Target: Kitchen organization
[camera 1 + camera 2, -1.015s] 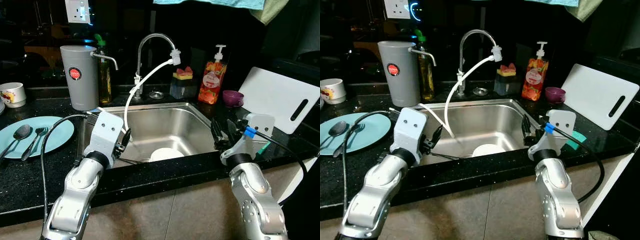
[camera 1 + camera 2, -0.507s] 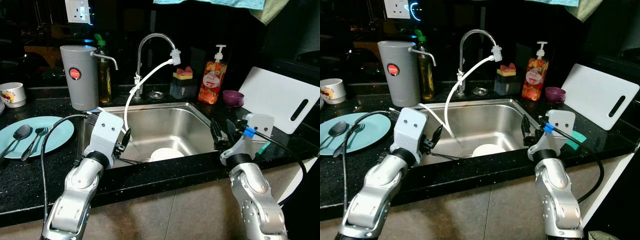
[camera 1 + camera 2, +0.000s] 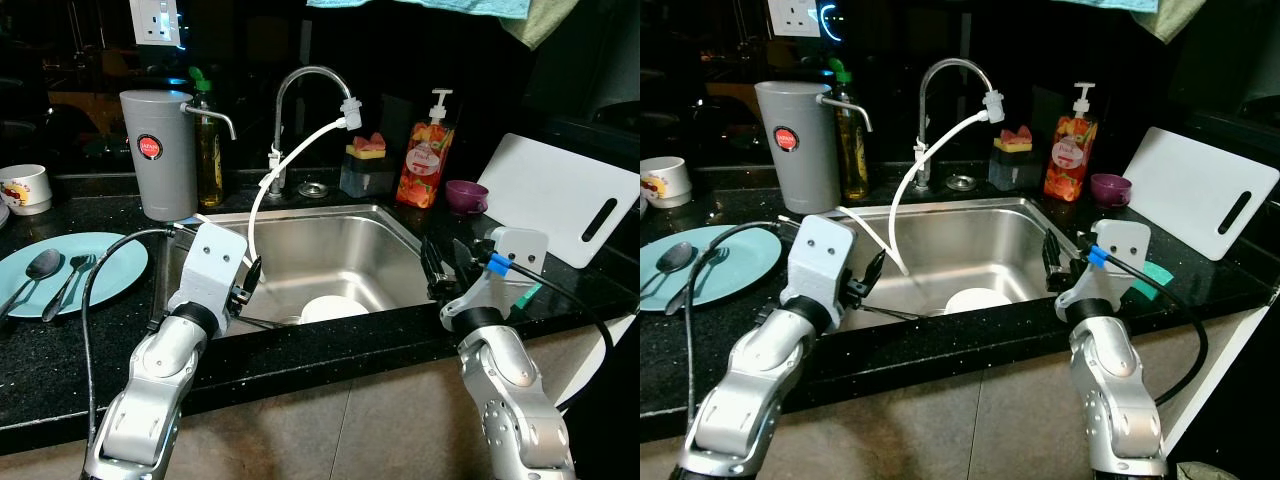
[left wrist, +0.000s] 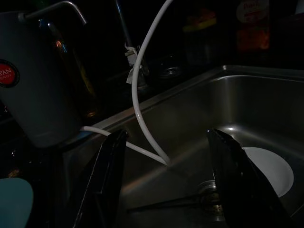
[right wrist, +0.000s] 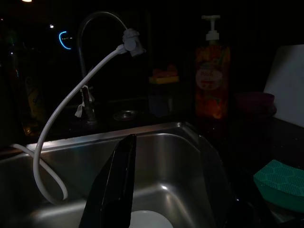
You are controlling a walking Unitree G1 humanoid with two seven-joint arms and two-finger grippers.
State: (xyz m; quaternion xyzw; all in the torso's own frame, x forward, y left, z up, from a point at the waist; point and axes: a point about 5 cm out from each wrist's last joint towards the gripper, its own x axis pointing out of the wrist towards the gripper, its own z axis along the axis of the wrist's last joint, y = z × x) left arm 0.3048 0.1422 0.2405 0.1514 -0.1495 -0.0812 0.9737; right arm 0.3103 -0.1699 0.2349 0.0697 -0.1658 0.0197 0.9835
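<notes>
A round white dish (image 3: 333,308) lies on the bottom of the steel sink (image 3: 330,218). A teal plate (image 3: 110,268) with a spoon (image 3: 38,268) and a fork (image 3: 70,280) on it sits on the black counter to the left. My left gripper (image 3: 252,276) hovers over the sink's left front corner, open and empty; the left wrist view looks past its fingers (image 4: 108,180) at the white dish (image 4: 270,166). Over the sink's right front corner my right gripper (image 3: 446,264) is open too, with nothing between its fingers (image 5: 114,185).
Behind the sink are a faucet (image 3: 300,85) with a white hose (image 3: 262,195), a grey water filter (image 3: 158,155), an orange soap bottle (image 3: 425,160) and a purple bowl (image 3: 466,195). A white cutting board (image 3: 560,195) leans at the right, near a green sponge (image 5: 280,183). A cup (image 3: 24,188) stands far left.
</notes>
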